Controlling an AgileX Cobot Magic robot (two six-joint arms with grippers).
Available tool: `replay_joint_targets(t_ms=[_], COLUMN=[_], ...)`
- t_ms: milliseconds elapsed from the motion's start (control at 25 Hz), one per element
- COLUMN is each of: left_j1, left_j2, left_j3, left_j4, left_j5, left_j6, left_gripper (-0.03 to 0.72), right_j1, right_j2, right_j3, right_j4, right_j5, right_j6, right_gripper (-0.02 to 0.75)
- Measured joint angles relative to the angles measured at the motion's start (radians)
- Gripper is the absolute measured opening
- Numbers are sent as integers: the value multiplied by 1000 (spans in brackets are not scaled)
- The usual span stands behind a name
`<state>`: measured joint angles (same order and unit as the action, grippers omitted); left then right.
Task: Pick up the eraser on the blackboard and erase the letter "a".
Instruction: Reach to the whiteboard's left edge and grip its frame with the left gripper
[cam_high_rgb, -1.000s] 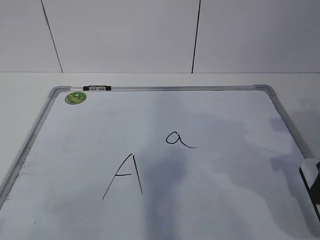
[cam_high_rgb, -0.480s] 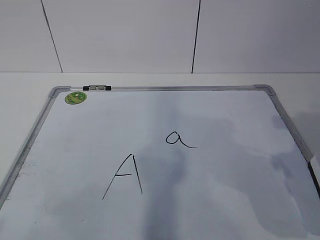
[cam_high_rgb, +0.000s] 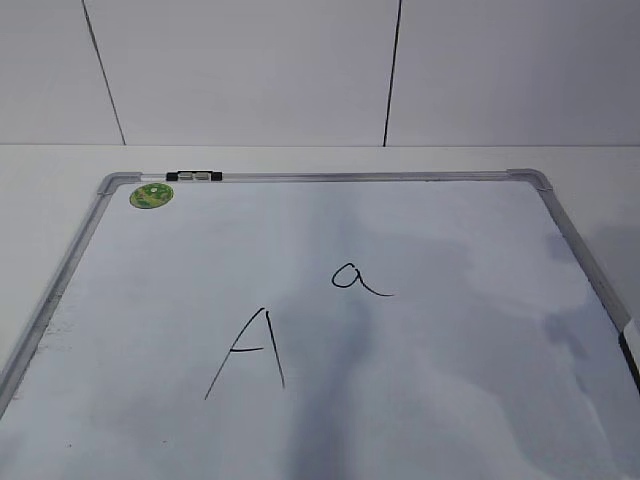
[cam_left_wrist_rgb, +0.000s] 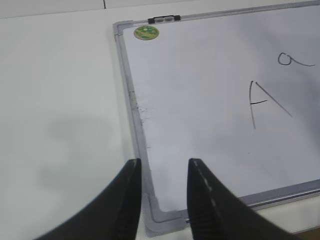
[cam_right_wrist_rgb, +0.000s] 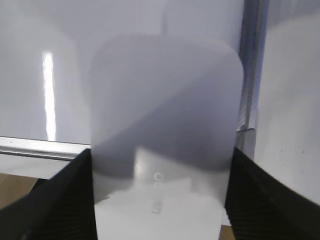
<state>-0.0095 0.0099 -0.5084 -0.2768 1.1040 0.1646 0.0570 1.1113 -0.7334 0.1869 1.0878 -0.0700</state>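
The blackboard (cam_high_rgb: 330, 177) is a white board with a silver frame, lying flat on the table. The small cursive letter "a" (cam_high_rgb: 350, 277) sits near its middle, and it also shows in the left wrist view (cam_left_wrist_rgb: 287, 59). My right gripper (cam_right_wrist_rgb: 160, 200) is shut on the eraser (cam_right_wrist_rgb: 165, 110), a white rounded block with faint grey lettering, held over the board's right frame. In the exterior view only a sliver of the eraser (cam_high_rgb: 632, 350) shows at the right edge. My left gripper (cam_left_wrist_rgb: 162, 170) is open and empty above the board's near left corner (cam_left_wrist_rgb: 160, 215).
A larger capital "A" (cam_high_rgb: 250, 350) stands to the left of and below the "a". A round green sticker (cam_high_rgb: 151, 195) and a black clip (cam_high_rgb: 194, 177) sit at the board's far left corner. White table surrounds the board; a tiled wall stands behind.
The eraser at the right edge of the exterior view has moved further right, almost out of frame. The letters are unchanged.
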Motion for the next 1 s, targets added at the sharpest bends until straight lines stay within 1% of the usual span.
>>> replay_joint_targets(t_ms=[160, 320, 520, 760, 1000], left_j1=[0, 0, 0, 0, 0], left_j2=[19, 123, 351, 638, 900], left_j3=[-3, -39, -81, -83, -83], left_j4=[-19, -24, -25, -53, -60], left_j5=[-2, -40, -114, -241, -323], left_j6=[0, 0, 0, 0, 0], left_gripper=[250, 255, 271, 313, 340], right_j1=[0, 0, 0, 0, 0], right_j2=[0, 0, 0, 0, -1], right_j3=[0, 0, 0, 0, 0], right_j4=[0, 15, 22, 23, 23], right_j5=[0, 0, -2, -7, -7], right_j6=[0, 0, 0, 0, -2], right_gripper=[575, 575, 575, 575, 575])
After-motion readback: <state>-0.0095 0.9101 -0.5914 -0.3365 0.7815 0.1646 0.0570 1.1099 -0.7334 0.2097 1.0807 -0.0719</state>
